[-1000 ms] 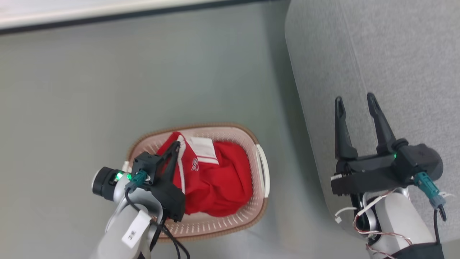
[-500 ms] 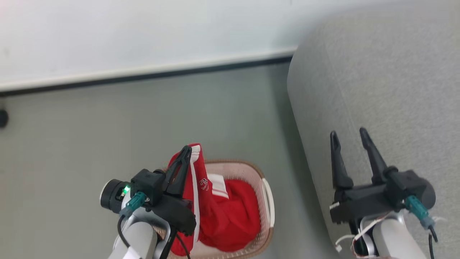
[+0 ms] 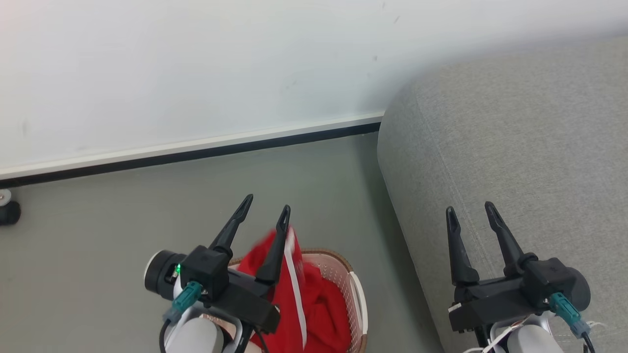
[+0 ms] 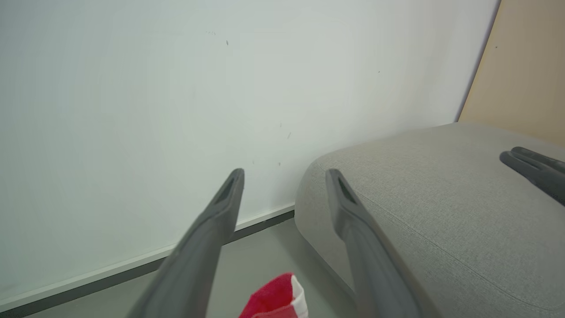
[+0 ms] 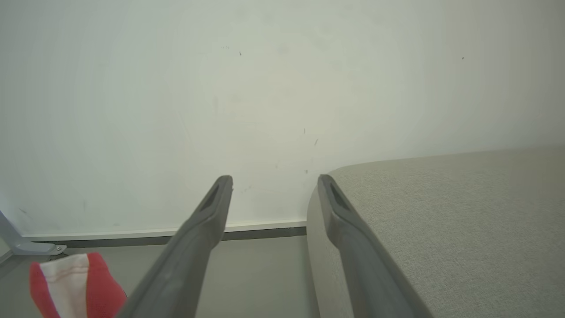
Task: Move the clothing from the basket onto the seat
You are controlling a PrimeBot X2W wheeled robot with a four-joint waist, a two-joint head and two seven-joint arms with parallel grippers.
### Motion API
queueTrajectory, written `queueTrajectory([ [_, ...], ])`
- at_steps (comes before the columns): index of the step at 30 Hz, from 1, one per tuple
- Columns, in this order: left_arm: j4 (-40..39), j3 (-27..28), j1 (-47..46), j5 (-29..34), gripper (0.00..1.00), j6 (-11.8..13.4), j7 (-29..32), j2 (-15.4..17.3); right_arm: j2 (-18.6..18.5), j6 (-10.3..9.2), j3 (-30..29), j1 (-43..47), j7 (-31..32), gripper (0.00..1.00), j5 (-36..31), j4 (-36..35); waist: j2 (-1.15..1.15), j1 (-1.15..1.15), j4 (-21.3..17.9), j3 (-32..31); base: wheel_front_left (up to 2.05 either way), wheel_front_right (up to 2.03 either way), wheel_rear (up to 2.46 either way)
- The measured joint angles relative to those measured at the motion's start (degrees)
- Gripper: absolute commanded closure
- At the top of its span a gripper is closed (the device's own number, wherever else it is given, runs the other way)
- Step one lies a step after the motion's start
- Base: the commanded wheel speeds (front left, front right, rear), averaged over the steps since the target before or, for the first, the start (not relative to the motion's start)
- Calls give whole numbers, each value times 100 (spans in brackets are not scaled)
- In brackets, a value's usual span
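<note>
Both hands spread wide, nothing gripped. L hand (image 3: 268,202) above basket (image 3: 340,258); red clothing (image 3: 319,306) heaped in basket, one peak up beside L hand's finger. R hand (image 3: 469,207) over seat (image 3: 515,147) edge.

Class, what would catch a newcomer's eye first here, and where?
The red clothing with its white stripe stands out most, piled in the cream basket at the head view's bottom, beside the open left gripper. On the right spreads the large grey seat, with the open right gripper over it.
</note>
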Motion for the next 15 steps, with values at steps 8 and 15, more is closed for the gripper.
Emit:
queueTrajectory([
  [8, -174, 12, 310, -77, 0, 133, -1, 0, -4, 5, -52, 177, 0, 0, -23, -70, 0, 1, -56, -146, 0, 0, 0],
  [15, -283, 324, 823, -305, 0, 280, -1, 44, -20, 20, -124, 353, 0, 0, -31, -111, 1, 0, -34, -307, 0, 0, 0],
])
